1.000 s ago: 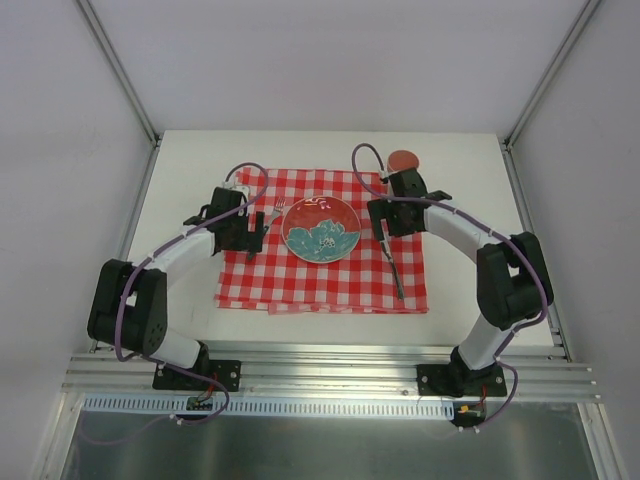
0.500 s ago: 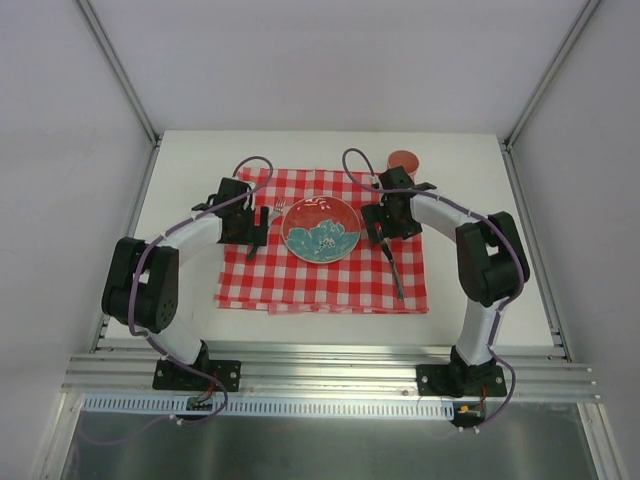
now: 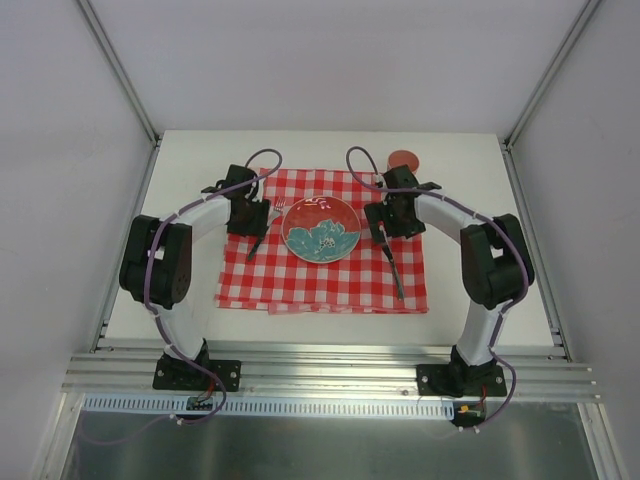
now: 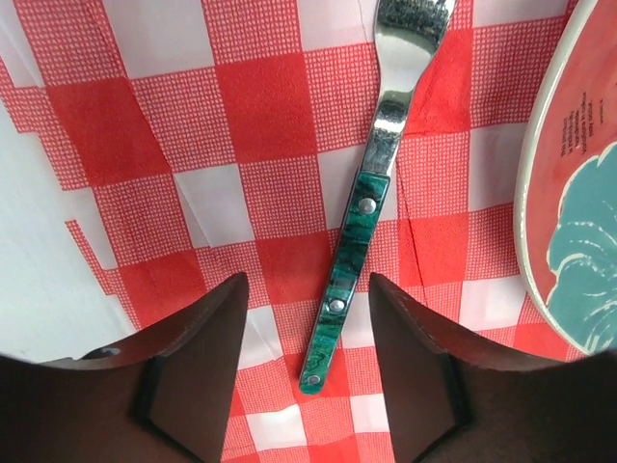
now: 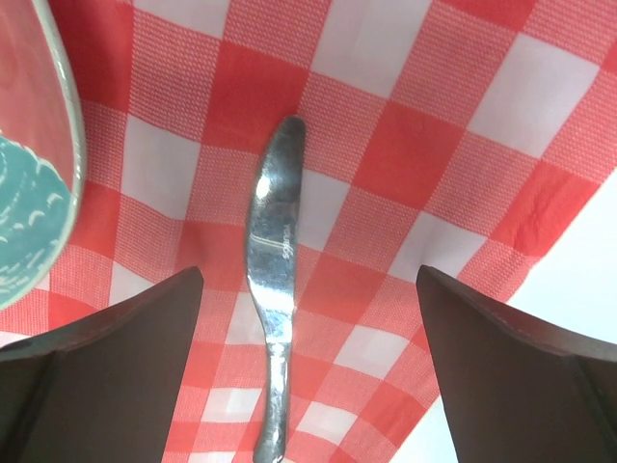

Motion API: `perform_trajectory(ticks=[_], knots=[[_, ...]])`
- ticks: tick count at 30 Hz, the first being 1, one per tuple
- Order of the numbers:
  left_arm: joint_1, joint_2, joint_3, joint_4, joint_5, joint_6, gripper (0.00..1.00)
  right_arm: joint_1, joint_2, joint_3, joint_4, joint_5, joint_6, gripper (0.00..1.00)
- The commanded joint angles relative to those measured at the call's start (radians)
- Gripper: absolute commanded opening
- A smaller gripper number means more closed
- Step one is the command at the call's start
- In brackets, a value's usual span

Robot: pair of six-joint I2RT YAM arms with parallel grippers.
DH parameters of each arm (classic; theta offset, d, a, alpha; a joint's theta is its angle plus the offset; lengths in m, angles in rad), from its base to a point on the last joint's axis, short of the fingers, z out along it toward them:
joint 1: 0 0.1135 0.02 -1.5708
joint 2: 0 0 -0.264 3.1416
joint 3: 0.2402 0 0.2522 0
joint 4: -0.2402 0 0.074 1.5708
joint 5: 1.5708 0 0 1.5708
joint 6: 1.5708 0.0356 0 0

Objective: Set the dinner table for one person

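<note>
Inside white walls (image 3: pixel 320 60), checked cloth (image 3: pixel 300 285) is lying on off-white counter (image 3: pixel 460 165); left fingers (image 4: pixel 193 367), right fingers (image 5: pixel 106 357) are hovering spread.

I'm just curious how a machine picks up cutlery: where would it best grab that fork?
By the green handle, from straight above. The fork lies flat on the cloth, so nothing can slip under it; the handle is straight and narrow, and the left tool's open fingers could likely close across it, clear of the plate.
</note>
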State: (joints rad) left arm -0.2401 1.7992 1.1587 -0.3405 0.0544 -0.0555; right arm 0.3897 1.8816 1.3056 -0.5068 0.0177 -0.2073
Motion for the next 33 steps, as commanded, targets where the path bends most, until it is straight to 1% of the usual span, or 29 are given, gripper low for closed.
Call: perform_trajectory(ticks=[1,3,4,13,14,15,18,21,22,23,27,33], knots=[[0.01,0.006,0.003,-0.032,0.036,0.01,0.53,-0.011,-0.075,-0.017,-0.013,-0.009,-0.006,0.97],[0.01,0.011,-0.005,-0.032,0.039,0.019,0.45,-0.014,-0.072,-0.016,-0.019,-0.01,-0.006,0.97],[0.01,0.014,-0.007,-0.029,0.053,0.022,0.39,-0.017,-0.07,-0.016,-0.019,-0.009,-0.004,0.97],[0.01,0.009,-0.051,-0.038,0.067,0.029,0.4,-0.029,-0.07,-0.025,-0.026,-0.01,0.002,0.97],[0.01,0.008,-0.054,-0.041,0.068,0.031,0.38,-0.029,-0.073,-0.026,-0.026,-0.01,0.003,0.97],[0.01,0.005,-0.059,-0.041,0.068,0.031,0.31,-0.029,-0.075,-0.029,-0.027,-0.01,0.003,0.97],[0.01,-0.012,-0.073,-0.043,0.067,0.023,0.23,-0.029,-0.076,-0.037,-0.022,-0.01,0.005,0.97],[0.009,-0.041,-0.097,-0.048,0.064,0.017,0.2,-0.031,-0.081,-0.045,-0.021,-0.009,0.006,0.97],[0.009,-0.052,-0.103,-0.049,0.061,0.016,0.18,-0.029,-0.082,-0.045,-0.021,-0.009,0.006,0.97],[0.009,-0.064,-0.12,-0.051,0.059,0.014,0.18,-0.029,-0.084,-0.046,-0.021,-0.04,0.005,0.97],[0.004,-0.141,-0.168,-0.072,0.065,0.003,0.16,-0.029,-0.078,-0.037,-0.019,-0.045,0.003,0.97],[-0.005,-0.207,-0.232,-0.094,0.073,-0.01,0.17,-0.028,-0.062,-0.017,-0.021,-0.064,0.005,0.97]])
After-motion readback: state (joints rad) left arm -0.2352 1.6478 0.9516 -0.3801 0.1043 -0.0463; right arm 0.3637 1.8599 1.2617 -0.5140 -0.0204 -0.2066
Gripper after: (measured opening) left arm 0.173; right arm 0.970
